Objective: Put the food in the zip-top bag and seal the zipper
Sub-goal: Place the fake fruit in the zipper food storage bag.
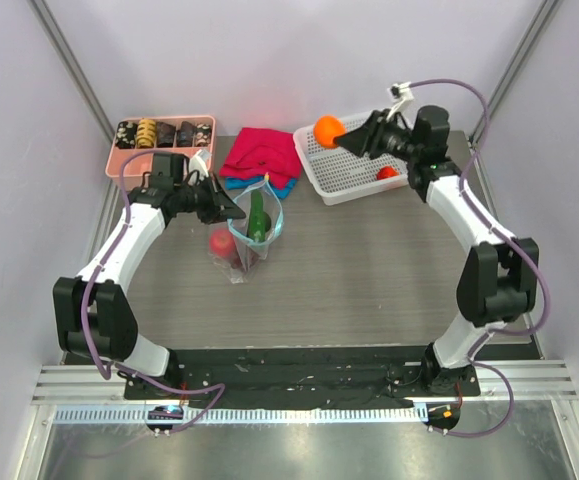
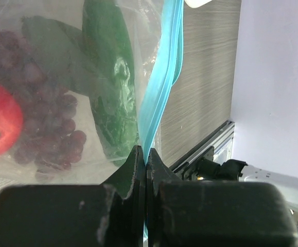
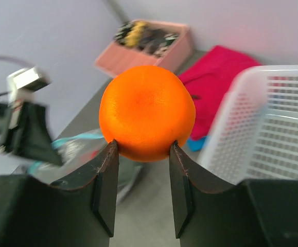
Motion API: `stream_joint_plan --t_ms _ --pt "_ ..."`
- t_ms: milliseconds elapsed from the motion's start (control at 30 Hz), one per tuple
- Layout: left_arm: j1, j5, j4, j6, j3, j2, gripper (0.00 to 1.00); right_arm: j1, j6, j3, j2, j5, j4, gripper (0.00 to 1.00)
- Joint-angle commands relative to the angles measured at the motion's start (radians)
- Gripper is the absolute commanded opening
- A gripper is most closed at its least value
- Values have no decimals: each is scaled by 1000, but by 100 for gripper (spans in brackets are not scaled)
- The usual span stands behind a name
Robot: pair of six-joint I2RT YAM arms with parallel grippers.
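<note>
Left hand [image 2: 145, 156], fingers pressed together, pinches the thin blue zipper strip [image 2: 161, 87] of the clear soft plastic bag [image 2: 56, 103] just ahead, likely propping its mouth open. Right hand [image 3: 143, 149] clasps a round orange toy fruit [image 3: 147, 110], white mesh basket [image 3: 272, 134] beside it on the right — seemingly bound for the bag.

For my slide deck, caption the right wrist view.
Right gripper pinching the orange, white mesh basket beside it, pink tray behind.
</note>
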Motion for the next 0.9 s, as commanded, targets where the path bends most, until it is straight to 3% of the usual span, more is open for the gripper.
stream_joint_plan --t_ms 0,133,367,733,867 --pt "4 26 0 18 53 -3 0 139 14 -83 -103 -119 -59 1" --pt "1 52 -8 15 69 -4 0 273 -39 -106 -106 -100 -117 1" --pt "-22 121 -26 12 104 -15 0 399 -101 -79 -54 -90 -218 1" --pt "-65 193 -28 10 132 -9 0 462 -61 121 152 -22 -361 1" --pt "-65 207 -31 16 130 -9 0 478 -121 126 143 -13 -395 1"
